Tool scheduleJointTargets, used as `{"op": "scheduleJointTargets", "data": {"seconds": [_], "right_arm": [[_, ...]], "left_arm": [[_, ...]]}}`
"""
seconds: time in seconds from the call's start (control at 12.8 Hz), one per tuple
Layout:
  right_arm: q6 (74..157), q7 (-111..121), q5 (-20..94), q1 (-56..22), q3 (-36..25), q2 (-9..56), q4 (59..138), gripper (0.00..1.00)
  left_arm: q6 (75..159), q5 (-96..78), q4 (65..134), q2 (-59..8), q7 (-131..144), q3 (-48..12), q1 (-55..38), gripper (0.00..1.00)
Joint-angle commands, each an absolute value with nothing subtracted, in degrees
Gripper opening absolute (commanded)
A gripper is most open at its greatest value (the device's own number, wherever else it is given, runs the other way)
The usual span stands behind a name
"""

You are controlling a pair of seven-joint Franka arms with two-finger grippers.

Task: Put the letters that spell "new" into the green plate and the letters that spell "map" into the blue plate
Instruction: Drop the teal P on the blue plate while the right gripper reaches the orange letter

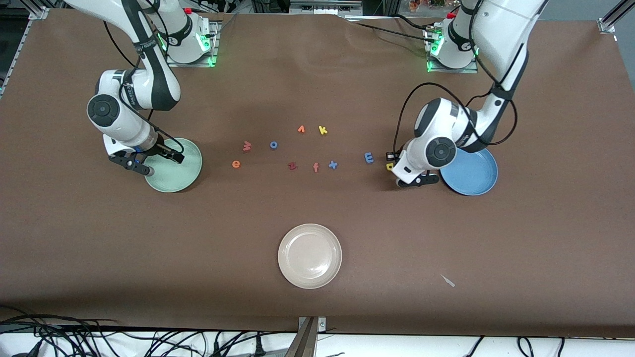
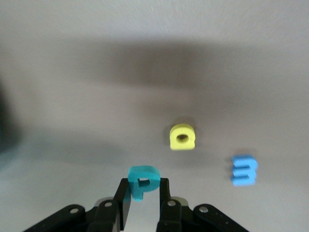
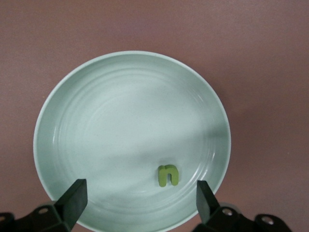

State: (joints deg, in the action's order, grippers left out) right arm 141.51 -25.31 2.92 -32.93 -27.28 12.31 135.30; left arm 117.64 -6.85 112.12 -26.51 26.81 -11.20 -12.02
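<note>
Front view: left gripper (image 1: 392,161) hovering centre-right beside blue plate (image 1: 469,172); right gripper (image 1: 149,161) over green plate (image 1: 191,171), centre-left.
Left wrist view: fingers (image 2: 123,205) pinching teal "p" (image 2: 142,181), lower centre.
Right wrist view: fingers (image 3: 72,200) spread wide; green "n" (image 3: 168,175) lying in plate, lower centre.

White arms; black tools, cables

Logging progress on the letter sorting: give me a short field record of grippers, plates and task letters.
left gripper: shut on teal p, beside blue plate
right gripper: open, over green plate
green plate: holds green n
on table: yellow a, blue m, orange e, pink w
blue plate: no letters seen
</note>
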Motion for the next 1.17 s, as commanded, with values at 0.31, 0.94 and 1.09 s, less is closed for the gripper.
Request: {"op": "scheduleJointTargets", "data": {"seconds": [0.31,0.94,1.09], "right_arm": [[132.72,-32.96,5.54,-33.13,-15.05,11.85,124.65,1.0],[133.24,-32.09,5.54,-33.4,-9.84,22.05,115.93,0.72],[135.25,-31.64,5.62,-33.49,-8.54,24.16,116.63,0.72]], "left_arm": [[106.52,3.15,108.54,-21.53,6.54,-11.16,1.56,0.16],[113.28,12.13,107.67,-29.96,-3.86,-11.34,12.48,0.17],[115.65,12.22,107.75,-32.42,-3.87,-11.34,12.57,0.21]]}}
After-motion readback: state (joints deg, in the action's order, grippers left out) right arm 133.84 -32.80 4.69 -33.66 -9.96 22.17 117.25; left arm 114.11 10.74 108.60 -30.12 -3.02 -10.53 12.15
